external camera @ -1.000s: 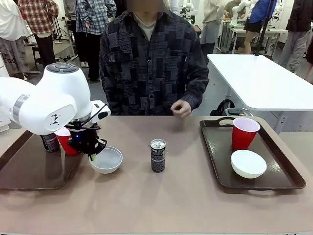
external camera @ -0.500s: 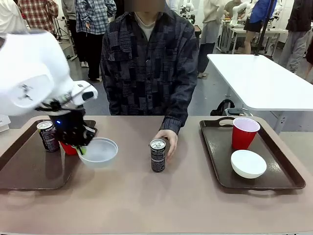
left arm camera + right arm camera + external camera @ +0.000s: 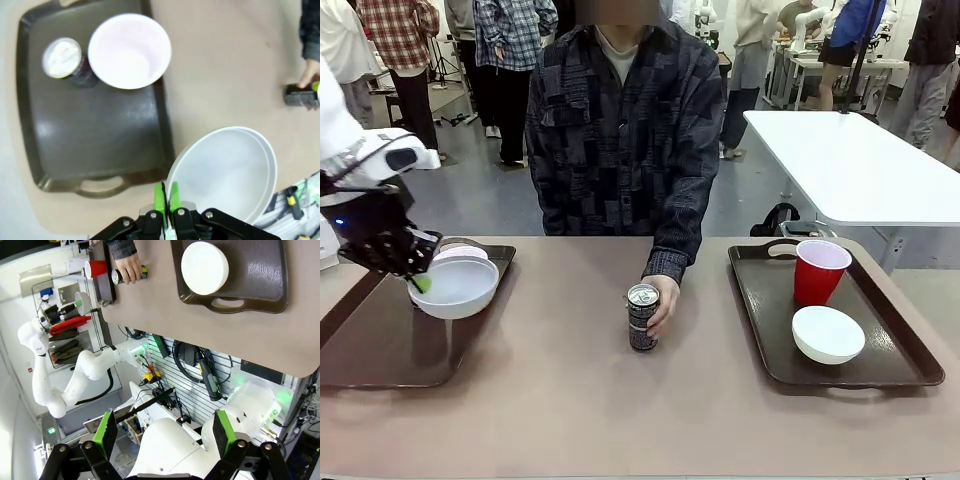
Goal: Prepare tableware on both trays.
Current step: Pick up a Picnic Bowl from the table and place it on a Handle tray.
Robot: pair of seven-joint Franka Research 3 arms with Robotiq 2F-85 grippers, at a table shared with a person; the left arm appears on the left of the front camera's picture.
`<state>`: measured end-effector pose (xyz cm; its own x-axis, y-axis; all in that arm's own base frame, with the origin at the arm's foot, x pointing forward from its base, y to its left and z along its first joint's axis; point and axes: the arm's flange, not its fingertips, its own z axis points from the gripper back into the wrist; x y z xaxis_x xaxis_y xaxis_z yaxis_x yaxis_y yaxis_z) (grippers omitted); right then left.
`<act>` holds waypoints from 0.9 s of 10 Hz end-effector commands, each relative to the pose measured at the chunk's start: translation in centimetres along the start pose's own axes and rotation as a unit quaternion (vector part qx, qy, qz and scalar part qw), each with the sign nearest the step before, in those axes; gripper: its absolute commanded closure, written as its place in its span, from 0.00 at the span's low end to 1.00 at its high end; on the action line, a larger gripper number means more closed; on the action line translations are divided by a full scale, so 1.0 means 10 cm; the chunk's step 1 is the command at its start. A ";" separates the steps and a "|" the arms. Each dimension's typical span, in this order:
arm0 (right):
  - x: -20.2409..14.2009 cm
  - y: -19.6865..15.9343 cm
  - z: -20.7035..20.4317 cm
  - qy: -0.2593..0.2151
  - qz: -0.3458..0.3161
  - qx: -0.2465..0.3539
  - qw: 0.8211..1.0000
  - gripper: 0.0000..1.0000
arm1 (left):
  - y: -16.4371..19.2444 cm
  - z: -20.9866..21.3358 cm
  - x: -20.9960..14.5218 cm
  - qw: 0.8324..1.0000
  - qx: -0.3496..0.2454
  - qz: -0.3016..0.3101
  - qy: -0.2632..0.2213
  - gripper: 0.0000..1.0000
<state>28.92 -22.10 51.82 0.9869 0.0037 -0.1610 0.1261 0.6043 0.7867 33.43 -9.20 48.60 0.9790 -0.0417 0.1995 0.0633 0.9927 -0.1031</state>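
I've got the left hand (image 3: 417, 283) pinched fully closed on the rim of a small round white bowl (image 3: 455, 287), carried in the air over the right edge of the left dark brown rectangular tray with raised rim (image 3: 380, 370). In the left wrist view the bowl (image 3: 224, 172) hangs off the fingertips (image 3: 159, 192), mostly over bare desk (image 3: 225, 75) just outside that tray edge. The open tray floor lies from the hand toward the tray's near-left corner. The far end is taken: a red plastic cup with white inside (image 3: 129, 51) and, just beside it, a slim dark drink can with silver top (image 3: 64, 59). So my guess is the set-down goes left, away from the desk centre.

The right hand (image 3: 162, 432) is wide open, holding nothing, parked high off the desk.

The second dark can (image 3: 642, 317) stands mid-desk, and a person's hand (image 3: 663, 303) grips it. The right tray (image 3: 760, 320) is well apart from the left hand.
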 end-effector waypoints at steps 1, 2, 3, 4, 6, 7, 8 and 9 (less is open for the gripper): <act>-0.01 0.01 -0.01 0.001 -0.002 0.002 1.000 0.00 | 0.35 0.04 -0.11 1.000 -0.022 0.014 0.008 1.00; -0.01 0.01 -0.01 0.001 -0.002 0.002 1.000 0.00 | 0.48 0.07 -0.14 0.999 -0.030 0.027 0.008 1.00; -0.01 0.01 -0.01 0.001 -0.002 0.002 1.000 0.00 | 0.50 0.06 -0.15 0.999 -0.023 0.033 0.004 1.00; -0.01 0.01 -0.01 0.001 -0.002 0.002 1.000 0.00 | 0.40 0.07 0.02 1.000 -0.013 0.023 0.005 1.00; -0.01 0.01 -0.01 0.001 -0.002 0.002 1.000 0.00 | 0.40 0.07 0.02 1.000 -0.013 0.023 0.005 1.00; -0.01 0.01 -0.01 0.001 -0.002 0.002 1.000 0.00 | 0.40 0.07 0.02 1.000 -0.013 0.023 0.005 1.00; -0.01 0.01 -0.01 0.001 -0.002 0.002 1.000 0.00 | 0.43 0.08 0.00 1.000 -0.007 0.026 0.008 0.96; -0.01 0.01 -0.01 0.001 -0.002 0.002 1.000 0.00 | 0.58 0.03 -0.02 1.000 -0.006 0.014 0.005 0.96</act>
<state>28.90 -22.13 51.82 0.9869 0.0027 -0.1611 0.1267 0.6043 0.7866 33.56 -4.78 48.90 0.9840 0.0033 0.1780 0.0186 0.9924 -0.1213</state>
